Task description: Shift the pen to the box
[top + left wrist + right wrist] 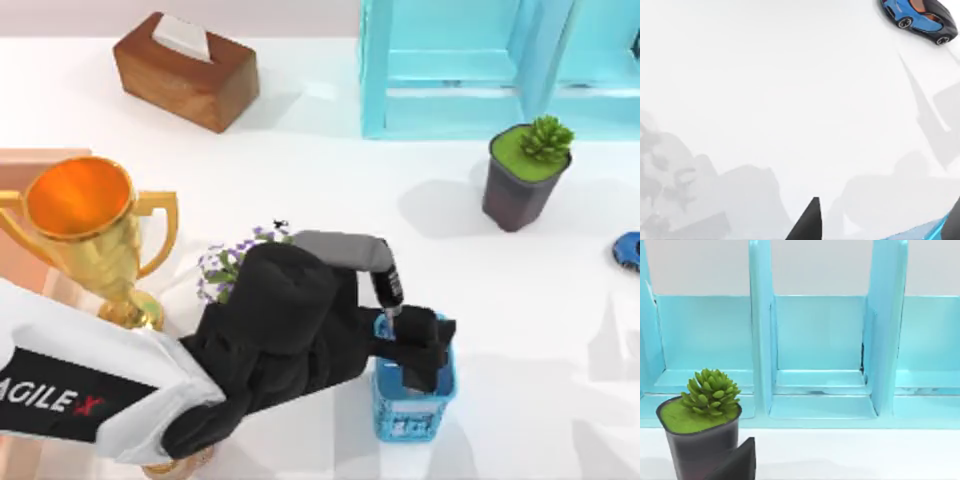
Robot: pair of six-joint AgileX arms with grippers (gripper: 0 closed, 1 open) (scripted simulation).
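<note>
The pen [388,286] can't be clearly seen at the small blue pen holder [415,405], which is partly hidden by my left arm. My left gripper [425,350] hangs right over the holder. In the left wrist view the left gripper [885,225] is open with nothing between its fingers, just above the holder's blue rim [920,232]. The salmon box [30,160] lies at the table's left edge, behind a trophy. A dark part of my right gripper [737,462] faces a shelf.
A gold trophy [90,220] and small purple flowers [230,265] stand beside my left arm. A wooden tissue box [185,70] sits at the back left and a cyan shelf [480,60] at the back right. A flower pot [525,175] and a blue toy car [628,250] stand on the right.
</note>
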